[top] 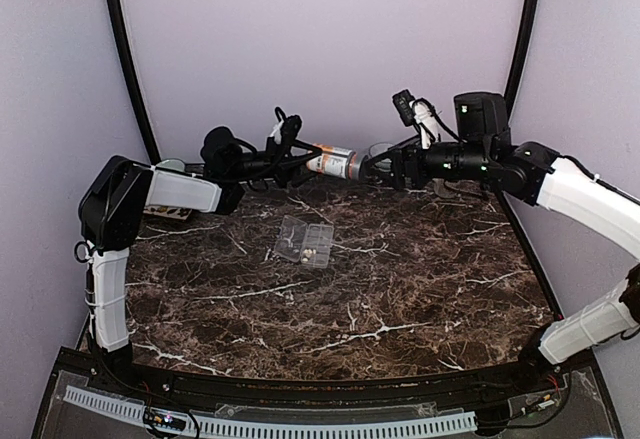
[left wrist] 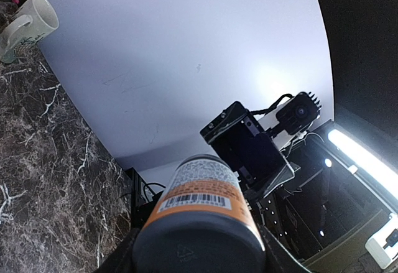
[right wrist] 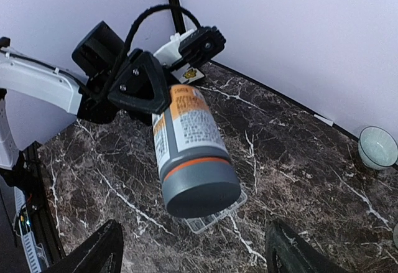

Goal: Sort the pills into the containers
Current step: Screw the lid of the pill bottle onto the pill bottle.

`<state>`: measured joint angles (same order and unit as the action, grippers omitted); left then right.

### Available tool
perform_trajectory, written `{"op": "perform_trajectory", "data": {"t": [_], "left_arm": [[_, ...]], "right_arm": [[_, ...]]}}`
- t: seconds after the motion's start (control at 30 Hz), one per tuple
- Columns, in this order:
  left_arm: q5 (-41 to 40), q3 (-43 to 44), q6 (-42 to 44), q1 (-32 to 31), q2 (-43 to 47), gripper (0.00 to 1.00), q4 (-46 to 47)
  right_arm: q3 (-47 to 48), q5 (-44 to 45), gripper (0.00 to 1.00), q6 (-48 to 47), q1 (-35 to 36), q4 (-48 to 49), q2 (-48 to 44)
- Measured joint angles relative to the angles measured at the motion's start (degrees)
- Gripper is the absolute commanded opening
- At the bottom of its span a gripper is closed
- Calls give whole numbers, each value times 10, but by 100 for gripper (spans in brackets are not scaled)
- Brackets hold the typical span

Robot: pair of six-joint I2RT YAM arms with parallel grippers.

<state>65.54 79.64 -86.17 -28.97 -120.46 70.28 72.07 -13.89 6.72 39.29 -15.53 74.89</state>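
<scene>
A white-and-orange-labelled bottle (top: 328, 162) hangs level above the back of the table, my left gripper (top: 298, 155) shut on its base end. In the left wrist view the bottle (left wrist: 202, 198) fills the space between my left gripper's (left wrist: 199, 257) fingers. Its grey cap (right wrist: 200, 183) points at my right gripper (right wrist: 193, 226), whose fingers (right wrist: 96, 251) stand wide open just short of the cap and touch nothing. The clear organizer box (top: 303, 240) with its containers lies on the table below, partly hidden by the cap in the right wrist view. Pale specks that may be pills (top: 309, 253) show in one compartment.
A cream mug (left wrist: 25, 24) stands at the table's back right by the wall. A small pale bowl (right wrist: 377, 147) sits near the back wall on the right. The marble tabletop (top: 400, 289) stretches in front of the organizer box.
</scene>
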Motion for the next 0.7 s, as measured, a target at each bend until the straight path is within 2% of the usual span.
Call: {"op": "perform_trajectory", "data": {"t": [0.27, 0.7], "left_arm": [[4, 15, -24, 0, -5, 0, 18], [19, 21, -56, 2, -15, 0, 47]], "right_arm": [[-10, 35, 81, -50, 19, -18, 2], [-1, 32, 81, -82, 24, -29, 40]]}}
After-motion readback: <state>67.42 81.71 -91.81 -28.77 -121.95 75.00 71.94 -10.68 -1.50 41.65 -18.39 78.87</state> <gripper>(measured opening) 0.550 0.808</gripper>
